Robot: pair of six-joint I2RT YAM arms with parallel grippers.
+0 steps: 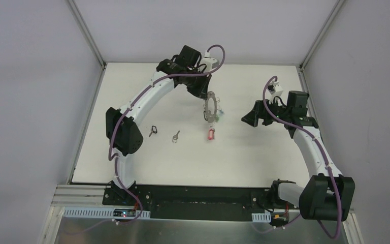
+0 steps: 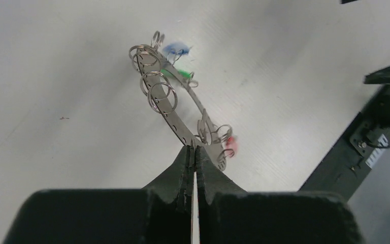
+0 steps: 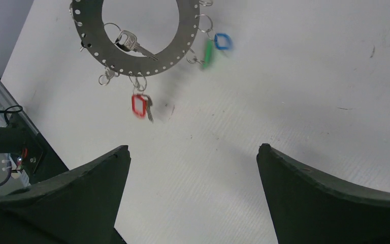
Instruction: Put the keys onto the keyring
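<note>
My left gripper (image 2: 193, 149) is shut on the rim of the keyring (image 2: 175, 119), a flat perforated grey metal hoop held up off the white table (image 1: 254, 152). In the top view the keyring (image 1: 211, 108) hangs edge-on below the left gripper (image 1: 206, 94). Small split rings, a silver key (image 3: 132, 44) and red (image 3: 138, 105), green (image 3: 208, 52) and blue (image 3: 223, 40) tags dangle from the keyring (image 3: 183, 48). The right gripper (image 3: 193, 147) is open and empty, facing the hoop from its right (image 1: 246, 118). Two loose keys lie on the table: a black-headed one (image 1: 153, 131) and a plain silver one (image 1: 175, 136).
The black mounting rail (image 1: 193, 201) carrying both arm bases runs along the near edge. Grey walls with metal posts enclose the table on the left, back and right. The left arm's upper link (image 1: 142, 96) arches over the table's left side.
</note>
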